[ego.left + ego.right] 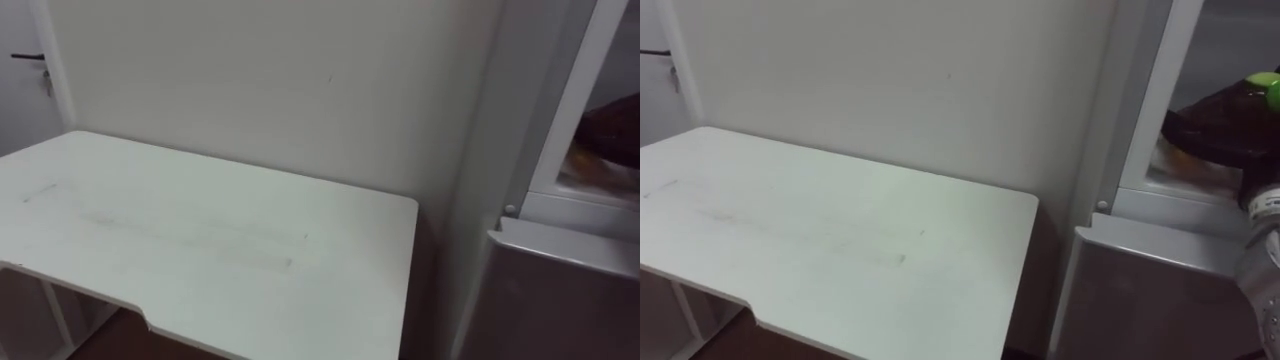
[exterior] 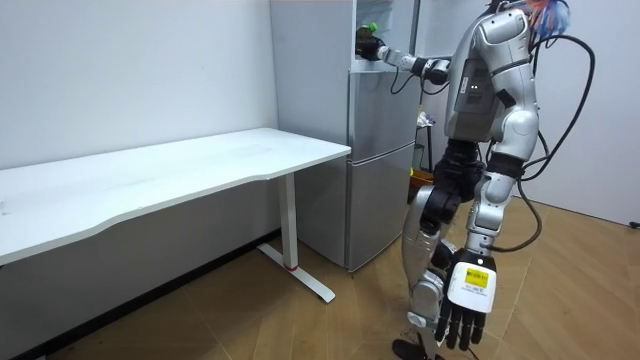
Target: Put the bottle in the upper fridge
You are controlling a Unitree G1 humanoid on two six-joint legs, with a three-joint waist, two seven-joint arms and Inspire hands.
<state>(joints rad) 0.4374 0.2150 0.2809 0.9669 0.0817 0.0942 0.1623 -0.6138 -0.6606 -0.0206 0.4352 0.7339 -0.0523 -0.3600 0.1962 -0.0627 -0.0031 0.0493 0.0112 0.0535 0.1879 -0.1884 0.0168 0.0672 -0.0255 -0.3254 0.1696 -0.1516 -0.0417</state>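
The white table stands against the wall, its right end just beside the fridge. The table leg rests on the wooden floor. A green-capped bottle sits inside the open upper fridge compartment.

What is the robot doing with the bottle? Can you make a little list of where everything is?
robot: stands at the fridge, next to the white table
right hand: reaches into the top part of the fridge, open beside the bottle
bottle: green cap, dark body, beside the right hand inside the top part
left hand: hangs down by the robot's side, open, holds nothing
bottom fridge door: shut
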